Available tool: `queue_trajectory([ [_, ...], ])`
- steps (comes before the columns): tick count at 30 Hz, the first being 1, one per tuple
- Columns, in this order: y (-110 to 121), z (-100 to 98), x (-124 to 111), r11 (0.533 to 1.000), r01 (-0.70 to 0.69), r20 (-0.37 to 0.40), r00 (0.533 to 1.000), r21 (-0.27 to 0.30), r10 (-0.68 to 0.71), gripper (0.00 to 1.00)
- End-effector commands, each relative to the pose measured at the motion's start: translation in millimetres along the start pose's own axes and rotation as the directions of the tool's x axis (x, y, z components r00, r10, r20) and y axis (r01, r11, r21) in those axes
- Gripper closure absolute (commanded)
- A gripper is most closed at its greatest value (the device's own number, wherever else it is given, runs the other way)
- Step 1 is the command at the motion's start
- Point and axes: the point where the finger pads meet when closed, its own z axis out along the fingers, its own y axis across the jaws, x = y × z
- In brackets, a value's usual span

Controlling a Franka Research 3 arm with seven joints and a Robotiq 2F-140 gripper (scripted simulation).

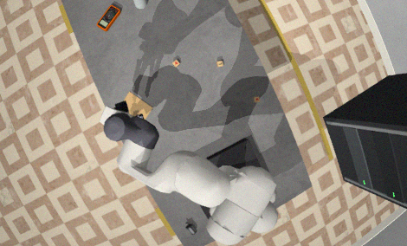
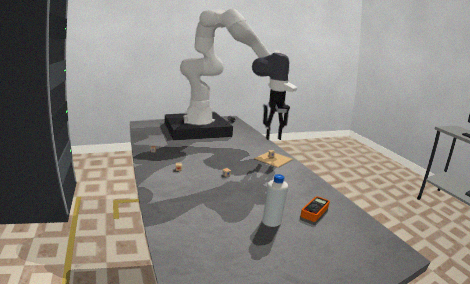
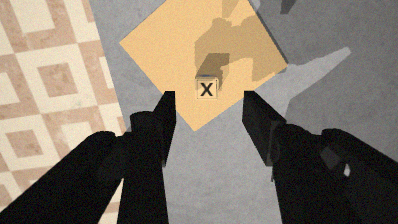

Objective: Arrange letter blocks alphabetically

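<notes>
A tan mat [image 3: 200, 55] lies near the table's edge, and it also shows in the exterior view [image 2: 273, 159] and the overhead view [image 1: 138, 105]. A small block with a black X on top [image 3: 206, 89] stands on the mat near one corner [image 2: 271, 154]. My gripper [image 3: 209, 106] [image 2: 276, 131] hangs well above this block, its fingers partly open with nothing between them. Three more small blocks [image 1: 176, 62] [image 1: 220, 63] [image 1: 256, 99] lie off the mat on the grey table; their top faces are too small to read. In the overhead view my arm hides part of the gripper.
A white bottle with a blue cap [image 2: 275, 200] and an orange multimeter [image 2: 315, 208] stand on the table's far end from the base. The mat sits close to the table edge. A dark rack [image 2: 23, 110] stands on the floor beside the table.
</notes>
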Motion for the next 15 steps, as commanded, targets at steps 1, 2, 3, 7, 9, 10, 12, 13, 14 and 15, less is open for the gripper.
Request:
queue_trajectory([
  [1,0.6,2.2,-0.2,1.0,-0.006,0.001,1.0,-0.002,0.006,0.57],
  [2,0.6,2.2,-0.2,1.0,-0.006,0.001,1.0,-0.002,0.006,0.57],
  [3,0.6,2.9,-0.2,1.0,-0.006,0.001,1.0,-0.002,0.006,0.57],
  [7,0.6,6.2,-0.2,1.0,-0.006,0.001,1.0,-0.002,0.006,0.57],
  [9,0.6,8.4,-0.2,1.0,-0.006,0.001,1.0,-0.002,0.006,0.57],
  [10,0.6,9.6,-0.2,1.0,-0.006,0.001,1.0,-0.002,0.006,0.57],
  [12,0.6,12.1,-0.2,1.0,-0.006,0.001,1.0,-0.002,0.006,0.57],
  [13,0.6,13.5,-0.2,1.0,-0.006,0.001,1.0,-0.002,0.006,0.57],
  [14,0.5,14.9,-0.2,1.0,-0.006,0.001,1.0,-0.002,0.006,0.57],
  [15,0.5,16.4,-0.2,1.0,-0.006,0.001,1.0,-0.002,0.006,0.57],
])
